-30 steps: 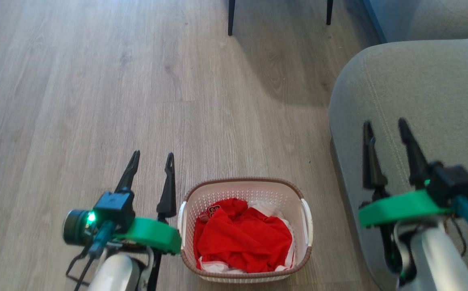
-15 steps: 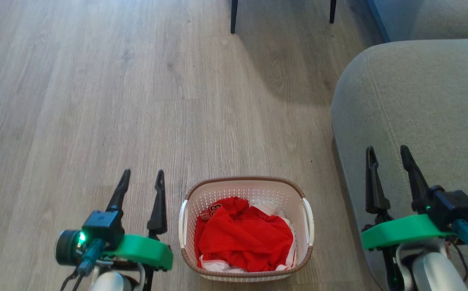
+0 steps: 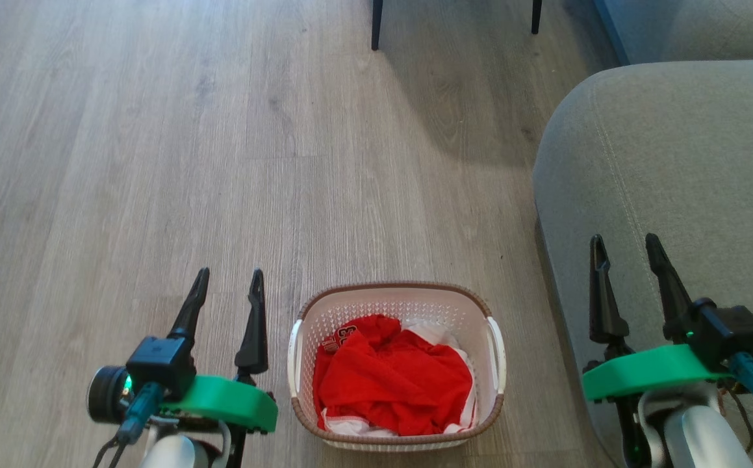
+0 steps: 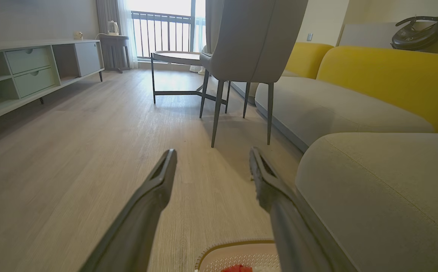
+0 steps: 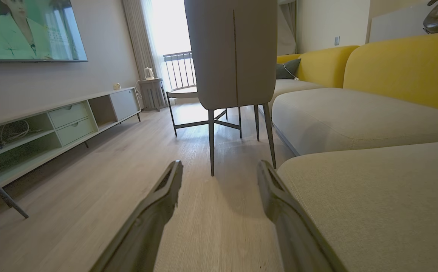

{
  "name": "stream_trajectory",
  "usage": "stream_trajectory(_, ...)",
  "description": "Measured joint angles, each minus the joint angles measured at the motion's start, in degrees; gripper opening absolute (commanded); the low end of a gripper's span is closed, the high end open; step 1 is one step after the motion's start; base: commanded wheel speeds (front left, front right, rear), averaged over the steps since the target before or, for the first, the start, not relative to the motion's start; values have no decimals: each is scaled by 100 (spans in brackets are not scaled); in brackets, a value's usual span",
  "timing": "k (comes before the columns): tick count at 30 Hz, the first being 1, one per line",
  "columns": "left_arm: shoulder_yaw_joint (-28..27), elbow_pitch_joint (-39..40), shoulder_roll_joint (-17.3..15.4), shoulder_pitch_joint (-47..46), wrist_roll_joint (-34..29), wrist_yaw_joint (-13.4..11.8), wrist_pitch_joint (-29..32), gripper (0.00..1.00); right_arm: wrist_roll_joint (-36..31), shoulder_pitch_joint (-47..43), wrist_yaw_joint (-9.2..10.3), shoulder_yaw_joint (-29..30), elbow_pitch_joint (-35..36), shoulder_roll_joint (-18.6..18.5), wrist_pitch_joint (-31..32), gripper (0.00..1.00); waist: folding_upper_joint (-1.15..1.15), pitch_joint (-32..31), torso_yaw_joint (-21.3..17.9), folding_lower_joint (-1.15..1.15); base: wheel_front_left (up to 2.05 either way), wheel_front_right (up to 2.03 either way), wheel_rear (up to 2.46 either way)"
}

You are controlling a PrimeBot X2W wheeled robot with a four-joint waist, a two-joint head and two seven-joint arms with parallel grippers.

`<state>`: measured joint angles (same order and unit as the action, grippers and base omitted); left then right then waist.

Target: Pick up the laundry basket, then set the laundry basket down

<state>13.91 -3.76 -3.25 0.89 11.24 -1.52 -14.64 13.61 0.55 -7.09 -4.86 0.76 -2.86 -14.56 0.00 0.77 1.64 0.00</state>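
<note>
**Left tool** (image 3: 230, 273): two long dark fingers were recorded spread apart with nothing between them, just beside the basket's left side.

**Right tool** (image 3: 624, 239): the fingers were likewise spread and empty, seen over the grey sofa (image 3: 675, 162), apart from the basket.

**Laundry basket** (image 3: 397, 286): it was found upright on the wooden floor (image 3: 350, 162), between the two tools and near the sofa, gripped by neither. The scene was judged to fit either a basket awaiting its lift or one set down again.

**Contents:** a crumpled red garment (image 3: 392, 380) was noted over some white cloth (image 3: 438, 337). The load was judged soft and light.

**Handling:** the perforated plastic walls were judged stiff but thin, smooth, and liable to flex or tip if pinched at one side only.

**Hold:** the left handle (image 3: 293, 356) and right handle (image 3: 499, 354) were judged the soundest places, one per tool, so that the basket would be kept level.
</note>
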Motion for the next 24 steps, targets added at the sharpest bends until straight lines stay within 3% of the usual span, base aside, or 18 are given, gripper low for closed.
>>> stream_trajectory(24, -18, -13, 2, 0, 115, 100, 0, 100, -2, 9, 0, 0, -67, 0, 0, 100, 0, 33, 63, 0, 0, 0, 0)
